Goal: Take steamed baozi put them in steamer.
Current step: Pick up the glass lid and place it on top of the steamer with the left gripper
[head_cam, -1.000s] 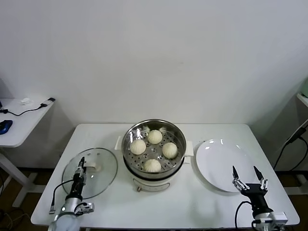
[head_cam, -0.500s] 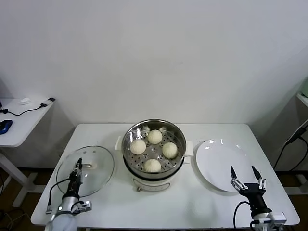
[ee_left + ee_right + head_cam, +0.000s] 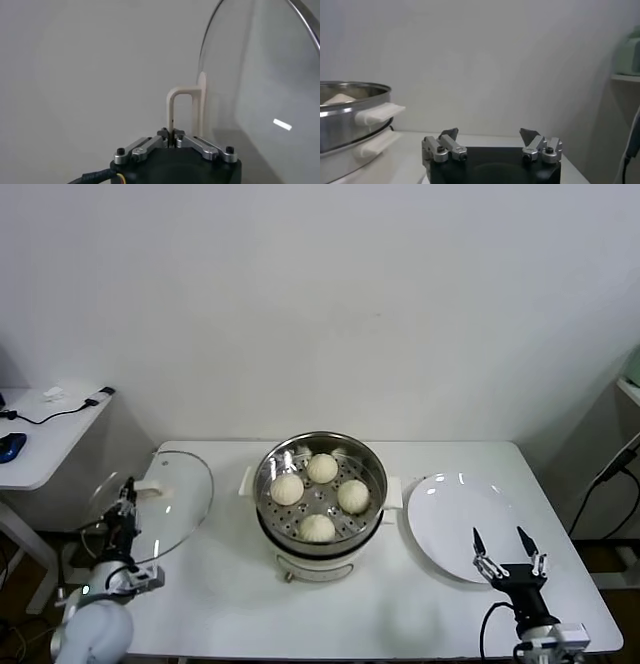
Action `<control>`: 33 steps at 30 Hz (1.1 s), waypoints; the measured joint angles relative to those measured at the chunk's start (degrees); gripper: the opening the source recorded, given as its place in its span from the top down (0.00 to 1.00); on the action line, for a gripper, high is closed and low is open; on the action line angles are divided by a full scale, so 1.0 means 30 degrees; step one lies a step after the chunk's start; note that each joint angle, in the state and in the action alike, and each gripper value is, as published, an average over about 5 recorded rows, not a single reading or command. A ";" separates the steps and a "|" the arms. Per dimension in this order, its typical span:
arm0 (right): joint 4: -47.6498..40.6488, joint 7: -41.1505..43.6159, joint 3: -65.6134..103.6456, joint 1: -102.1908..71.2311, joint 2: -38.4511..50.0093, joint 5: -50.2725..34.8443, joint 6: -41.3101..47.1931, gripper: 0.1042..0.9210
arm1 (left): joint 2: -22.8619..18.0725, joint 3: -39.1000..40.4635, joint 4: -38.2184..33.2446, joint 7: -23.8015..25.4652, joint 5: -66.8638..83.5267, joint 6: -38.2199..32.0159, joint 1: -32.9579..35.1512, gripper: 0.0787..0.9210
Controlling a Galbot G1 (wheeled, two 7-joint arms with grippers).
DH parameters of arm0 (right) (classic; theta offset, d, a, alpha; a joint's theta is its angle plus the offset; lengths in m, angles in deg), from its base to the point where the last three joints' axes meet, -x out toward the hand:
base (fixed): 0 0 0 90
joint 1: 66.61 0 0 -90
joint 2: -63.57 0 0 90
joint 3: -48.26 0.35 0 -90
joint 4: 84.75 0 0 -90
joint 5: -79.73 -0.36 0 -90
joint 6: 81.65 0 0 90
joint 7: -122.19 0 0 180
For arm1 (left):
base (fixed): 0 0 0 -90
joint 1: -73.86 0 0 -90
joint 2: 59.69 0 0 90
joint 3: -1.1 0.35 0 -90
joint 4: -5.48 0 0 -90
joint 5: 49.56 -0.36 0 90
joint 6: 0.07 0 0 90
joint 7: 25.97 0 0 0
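Several cream-white baozi (image 3: 320, 495) lie in the shiny steel steamer (image 3: 372, 466), which sits on its white cooker base at the table's middle. The steamer's side and white handle also show in the right wrist view (image 3: 350, 120). My left gripper (image 3: 124, 506) is shut on the white handle (image 3: 181, 112) of the round glass lid (image 3: 160, 509) and holds the lid tilted up over the table's left edge. My right gripper (image 3: 507, 549) is open and empty, low at the front right beside the white plate (image 3: 460, 519).
A white side table (image 3: 45, 439) with cables and a blue object stands at far left. A dark cable hangs at the right edge. The white table's front strip (image 3: 330, 614) lies before the cooker.
My left gripper has lifted the glass lid off the table and swung it left, tilting it upright. The right gripper has drifted slightly left.
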 measured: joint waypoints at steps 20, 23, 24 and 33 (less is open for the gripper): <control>-0.0268 -0.0123 -0.0475 0.0414 -0.0276 0.1601 0.0724 0.12 | 0.0456 0.5316 -0.5935 0.5882 -0.3098 0.6020 -0.2155 0.93; -0.0505 -0.0082 -0.0464 0.0491 -0.0353 0.1743 0.0728 0.12 | -0.0145 0.6472 -0.5968 0.6596 -0.4117 0.6564 -0.2886 0.93; -0.0577 -0.0070 -0.0461 0.0521 -0.0383 0.1789 0.0737 0.12 | -0.0371 0.6849 -0.5940 0.6816 -0.4456 0.6732 -0.3141 0.93; -0.1128 0.0083 -0.0280 0.0604 -0.0586 0.1961 0.0681 0.12 | -0.2726 0.9832 -0.5137 0.8368 -0.7531 0.7675 -0.4910 0.93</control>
